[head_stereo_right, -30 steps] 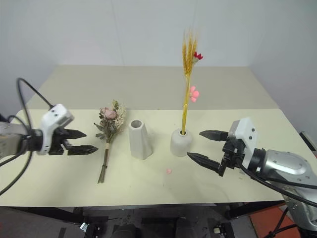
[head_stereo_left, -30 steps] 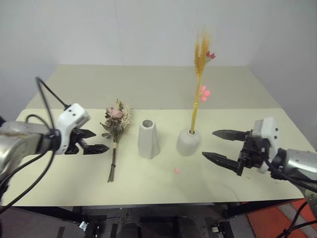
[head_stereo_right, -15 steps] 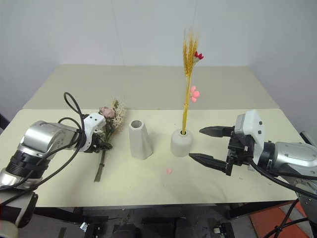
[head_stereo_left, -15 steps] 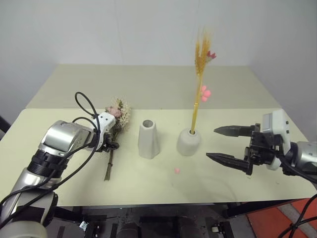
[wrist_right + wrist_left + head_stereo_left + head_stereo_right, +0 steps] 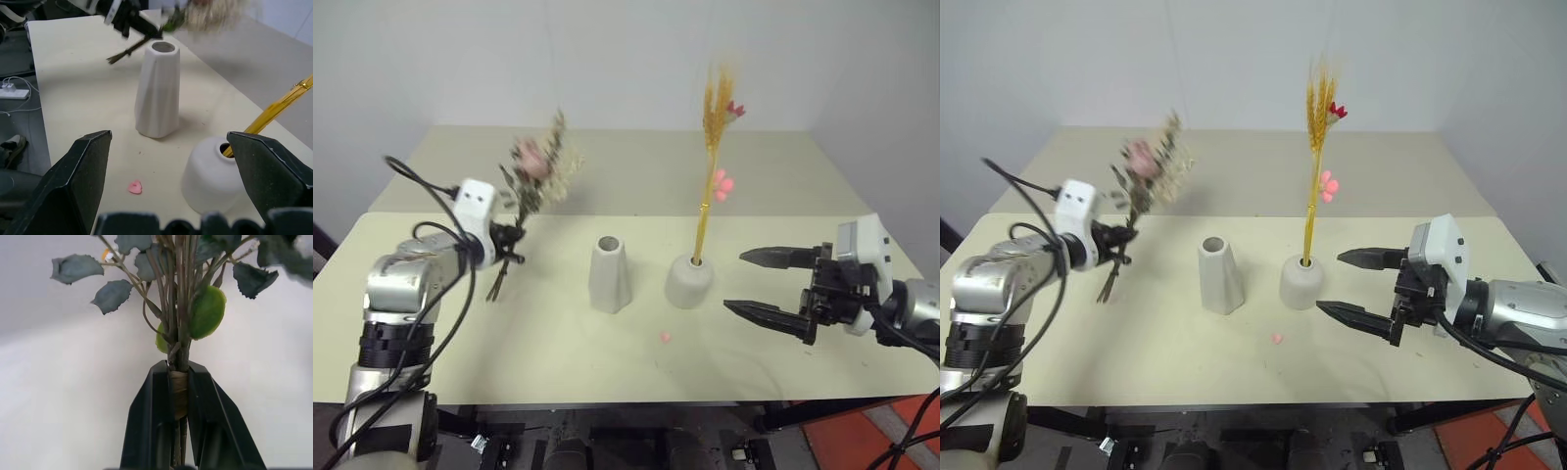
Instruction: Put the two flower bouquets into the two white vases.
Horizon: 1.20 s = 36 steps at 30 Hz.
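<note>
Pale worktop (image 5: pixel 636 186) carries the tall white vase (image 5: pixel 608 274) and, just beside it, the squat white vase (image 5: pixel 689 280) with the yellow-stemmed spray (image 5: pixel 711 157) standing in its mouth. Left pincer (image 5: pixel 512 243) is clenched on the stems of the bushy dried bunch (image 5: pixel 537 174), held off the worktop to the left of the tall vase. Right pincer (image 5: pixel 759 286) is released, jaws wide apart, near the squat vase.

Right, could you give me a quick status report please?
Left gripper shut on bushy bouquet, lifted off table. Right gripper open. Yellow spray in squat vase; tall vase empty, unobstructed.
</note>
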Motion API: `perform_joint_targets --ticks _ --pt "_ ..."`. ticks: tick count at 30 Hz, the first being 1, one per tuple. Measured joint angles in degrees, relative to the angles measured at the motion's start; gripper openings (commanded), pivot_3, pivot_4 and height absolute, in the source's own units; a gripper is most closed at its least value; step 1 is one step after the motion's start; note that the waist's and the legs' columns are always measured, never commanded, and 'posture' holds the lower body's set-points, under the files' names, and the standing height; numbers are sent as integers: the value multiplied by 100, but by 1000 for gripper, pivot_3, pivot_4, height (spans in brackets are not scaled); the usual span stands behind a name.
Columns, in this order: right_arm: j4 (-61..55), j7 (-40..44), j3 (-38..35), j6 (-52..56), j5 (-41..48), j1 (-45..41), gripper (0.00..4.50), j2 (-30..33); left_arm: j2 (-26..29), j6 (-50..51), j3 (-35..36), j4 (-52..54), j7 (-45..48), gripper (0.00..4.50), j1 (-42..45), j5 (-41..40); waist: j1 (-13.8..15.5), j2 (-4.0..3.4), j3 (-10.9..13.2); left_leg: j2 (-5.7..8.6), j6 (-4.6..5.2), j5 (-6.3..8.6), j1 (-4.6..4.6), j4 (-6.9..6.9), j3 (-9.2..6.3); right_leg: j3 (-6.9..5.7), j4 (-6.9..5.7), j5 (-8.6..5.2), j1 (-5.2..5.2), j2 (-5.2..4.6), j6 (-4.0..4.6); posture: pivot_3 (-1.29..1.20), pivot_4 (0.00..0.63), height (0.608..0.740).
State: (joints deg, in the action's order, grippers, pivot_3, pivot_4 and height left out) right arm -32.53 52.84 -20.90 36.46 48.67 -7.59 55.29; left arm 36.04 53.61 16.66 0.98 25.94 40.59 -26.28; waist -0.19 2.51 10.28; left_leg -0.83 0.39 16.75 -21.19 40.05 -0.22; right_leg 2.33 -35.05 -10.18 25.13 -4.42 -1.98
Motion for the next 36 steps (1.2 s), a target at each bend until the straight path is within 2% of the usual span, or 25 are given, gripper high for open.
perform_joint_targets --ticks 4,7,10,13,16,24,36 --pt "176 102 12 0 -9 -95 4500 0 -212 19 1039 356 355 124 1007 -1415 27 0 0 4 0 0 0 1 1 1 3 1 -5 -3 -3 0 150 740" --pt "284 132 35 2 -11 -159 4500 0 -233 151 1207 505 928 124 1252 -2377 8 -1 -1 5 0 0 5 1 4 5 1 1 -5 -3 -3 0 150 740" --pt "342 149 32 30 -6 -207 4500 0 -75 153 912 519 1889 124 1099 -2822 -21 -1 -1 3 0 0 13 1 4 6 -7 1 -8 2 -3 0 150 740" --pt "359 161 -8 58 -5 -167 4500 1 229 -84 312 517 2966 124 766 -2738 -63 -2 -1 3 0 0 13 0 5 6 -6 0 -9 3 -3 0 150 740" --pt "354 161 -86 90 -5 -68 4500 4 217 -539 -176 352 3551 124 649 -2450 -58 -2 -1 3 0 0 8 1 4 6 0 0 -8 3 -3 0 150 740" --pt "266 107 -254 176 9 -44 4500 17 -458 -1359 -535 -408 3840 124 1024 -2159 -49 -2 -1 4 0 0 5 2 3 5 2 1 -8 1 -3 0 150 740" --pt "150 -46 -356 280 112 19 4500 17 -948 -1704 -661 -888 3900 124 1091 -1970 -49 -2 -1 3 0 0 5 3 3 7 2 1 -8 2 -4 0 150 740"
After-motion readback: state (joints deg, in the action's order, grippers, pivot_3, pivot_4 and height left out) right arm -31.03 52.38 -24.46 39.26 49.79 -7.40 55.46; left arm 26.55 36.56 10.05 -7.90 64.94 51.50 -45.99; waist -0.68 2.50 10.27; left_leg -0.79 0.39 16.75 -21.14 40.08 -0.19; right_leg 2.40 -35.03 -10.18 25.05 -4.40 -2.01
